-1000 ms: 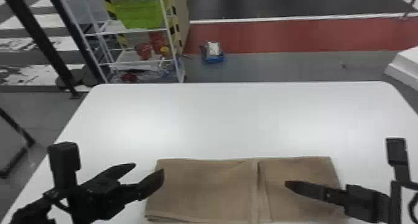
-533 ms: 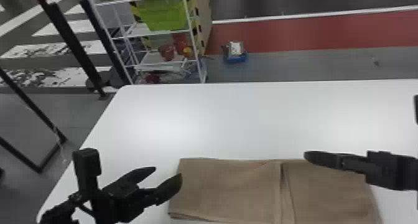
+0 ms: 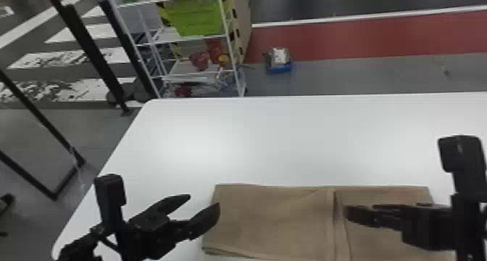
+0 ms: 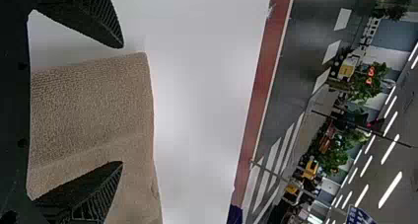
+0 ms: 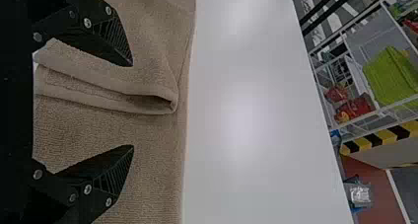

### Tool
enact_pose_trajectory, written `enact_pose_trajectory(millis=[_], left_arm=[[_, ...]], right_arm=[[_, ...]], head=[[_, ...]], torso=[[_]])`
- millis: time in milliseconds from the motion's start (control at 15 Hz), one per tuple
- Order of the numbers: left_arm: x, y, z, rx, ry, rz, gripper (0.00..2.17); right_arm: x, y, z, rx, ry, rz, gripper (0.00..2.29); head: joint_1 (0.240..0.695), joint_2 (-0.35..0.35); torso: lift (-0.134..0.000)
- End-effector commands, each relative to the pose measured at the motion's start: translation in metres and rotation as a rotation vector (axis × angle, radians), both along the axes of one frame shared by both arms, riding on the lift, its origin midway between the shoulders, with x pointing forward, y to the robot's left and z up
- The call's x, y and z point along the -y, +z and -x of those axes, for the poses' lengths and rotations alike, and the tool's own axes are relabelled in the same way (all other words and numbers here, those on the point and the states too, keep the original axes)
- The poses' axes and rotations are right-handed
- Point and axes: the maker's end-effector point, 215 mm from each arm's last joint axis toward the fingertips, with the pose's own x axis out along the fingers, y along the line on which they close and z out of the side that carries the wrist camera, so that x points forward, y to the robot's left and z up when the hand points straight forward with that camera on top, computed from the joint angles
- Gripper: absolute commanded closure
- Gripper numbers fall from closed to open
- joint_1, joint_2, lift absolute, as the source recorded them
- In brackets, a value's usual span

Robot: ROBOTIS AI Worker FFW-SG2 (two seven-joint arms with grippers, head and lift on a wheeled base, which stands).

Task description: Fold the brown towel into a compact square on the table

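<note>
The brown towel [image 3: 275, 220] lies folded into a wide strip near the table's front edge, a raised folded edge running across it right of its middle. At its left end my left gripper [image 3: 204, 206] stands open; in the left wrist view the left gripper [image 4: 122, 105] has its fingers apart, with towel [image 4: 93, 105] between and beyond them. Over the right part of the towel is my right gripper [image 3: 346, 215]. The right wrist view shows the right gripper [image 5: 133, 105] open, the doubled fold [image 5: 148, 100] of the towel lying between its parted fingers.
The white table [image 3: 290, 140] stretches beyond the towel. Behind its far left side stand a shelf rack [image 3: 188, 39] with a green bin [image 3: 197, 15] and black metal posts [image 3: 90, 46]. A small blue container [image 3: 279, 62] sits on the floor past the far edge.
The head view has turned left, so table and rack sit farther right. My right gripper moved left across the towel to the folded edge. My left gripper stays open by the towel's left end.
</note>
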Motion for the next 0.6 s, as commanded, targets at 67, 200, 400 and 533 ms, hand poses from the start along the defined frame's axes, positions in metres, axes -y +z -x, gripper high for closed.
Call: enact_pose_trajectory(millis=[67, 200, 400, 533], left_arm=[[0.002, -0.004, -0.003, 0.003, -0.003, 0.012, 0.05], [0.003, -0.004, -0.005, 0.007, -0.007, 0.015, 0.05], [0.005, -0.002, -0.005, 0.015, -0.016, 0.024, 0.05], [0.005, 0.0, -0.004, 0.018, -0.018, 0.037, 0.05]], right_arm=[[-0.002, -0.019, 0.019, -0.047, -0.016, 0.034, 0.35], [-0.006, -0.024, 0.024, -0.055, -0.012, 0.056, 0.41], [-0.007, -0.027, 0.017, -0.05, -0.013, 0.088, 0.41], [-0.018, -0.028, 0.019, -0.052, 0.01, 0.094, 0.41]], head=[[0.695, 0.254], [0.695, 0.254], [0.695, 0.257], [0.695, 0.258]], torso=[[-0.124], [-0.124], [-0.124], [-0.124]])
